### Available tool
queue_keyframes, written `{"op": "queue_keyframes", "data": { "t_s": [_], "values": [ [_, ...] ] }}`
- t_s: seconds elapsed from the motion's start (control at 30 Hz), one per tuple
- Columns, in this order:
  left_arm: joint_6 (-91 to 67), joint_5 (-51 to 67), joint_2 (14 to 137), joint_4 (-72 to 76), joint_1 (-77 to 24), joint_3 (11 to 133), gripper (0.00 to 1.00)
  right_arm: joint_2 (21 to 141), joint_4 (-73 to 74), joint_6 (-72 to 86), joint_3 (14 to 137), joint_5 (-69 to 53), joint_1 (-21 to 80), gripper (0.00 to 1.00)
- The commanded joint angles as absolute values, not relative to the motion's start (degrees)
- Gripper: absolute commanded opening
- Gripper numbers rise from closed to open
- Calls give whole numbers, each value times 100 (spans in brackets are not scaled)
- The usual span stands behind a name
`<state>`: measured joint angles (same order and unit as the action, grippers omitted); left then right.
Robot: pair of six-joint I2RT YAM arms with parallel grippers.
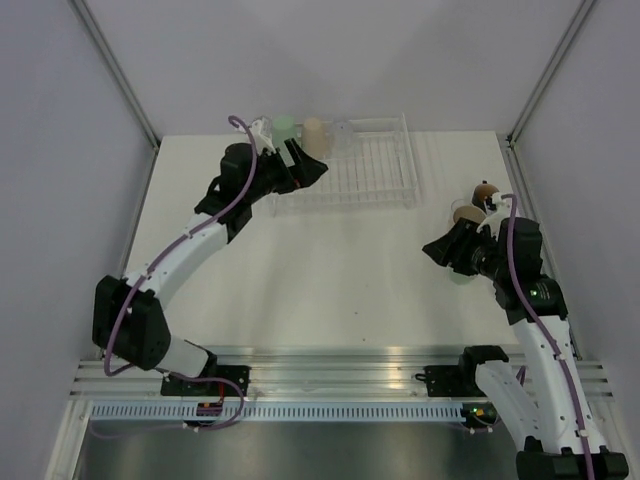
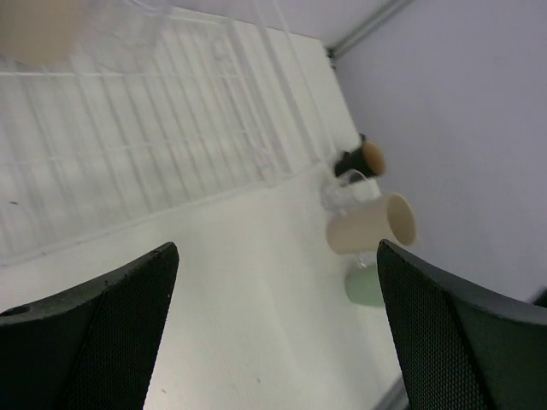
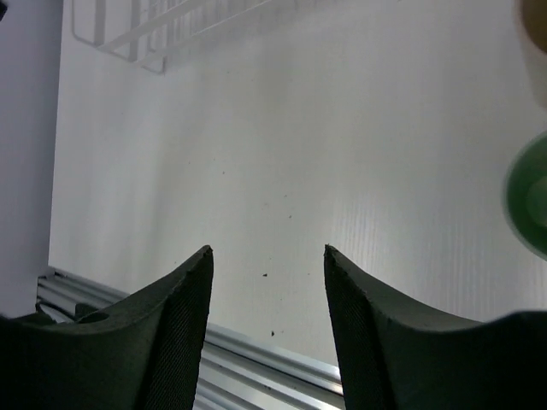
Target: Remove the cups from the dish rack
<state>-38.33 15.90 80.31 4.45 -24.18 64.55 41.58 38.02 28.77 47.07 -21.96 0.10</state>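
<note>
The white wire dish rack (image 1: 365, 170) stands at the back of the table. A mint green cup (image 1: 284, 127), a beige cup (image 1: 314, 134) and a clear cup (image 1: 342, 136) stand along its back left part. My left gripper (image 1: 316, 170) is open and empty, just in front of these cups at the rack's left end. In the left wrist view the gripper (image 2: 278, 248) hangs over bare table beside the rack (image 2: 128, 137). My right gripper (image 1: 436, 250) is open and empty, right of centre. A beige cup (image 1: 468, 213) and a mint green cup (image 2: 366, 287) sit on the table by the right arm.
A small dark brown cup (image 1: 487, 191) stands right of the rack, with a clear cup (image 2: 342, 190) beside it. The beige cup (image 2: 372, 224) there stands upright. The right wrist view (image 3: 267, 249) shows the mint cup (image 3: 530, 205) at its right edge and the metal rail (image 3: 256, 354) below.
</note>
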Motion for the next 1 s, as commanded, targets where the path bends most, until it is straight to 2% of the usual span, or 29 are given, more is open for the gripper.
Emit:
{"op": "queue_keyframes", "data": {
  "t_s": [0.0,0.13,0.23,0.6,0.97],
  "values": [
    [-3087,240,8893,-375,-2399,7275,100,4087,3402,2865,4544,-2417,465,61],
    [-2725,-1375,9816,-1001,-2399,8550,100,4008,3314,2839,4325,-2461,712,65],
    [-2435,-1809,10404,-1169,-2399,9269,100,4017,3305,2725,4272,-2540,782,65],
    [-1749,-2460,12154,-1617,-2399,11450,100,4175,3147,2584,3964,-2610,1010,69],
    [-1371,-2979,13016,-1679,-2347,12181,100,4298,3164,2479,4008,-2444,1143,72]
  ]
}}
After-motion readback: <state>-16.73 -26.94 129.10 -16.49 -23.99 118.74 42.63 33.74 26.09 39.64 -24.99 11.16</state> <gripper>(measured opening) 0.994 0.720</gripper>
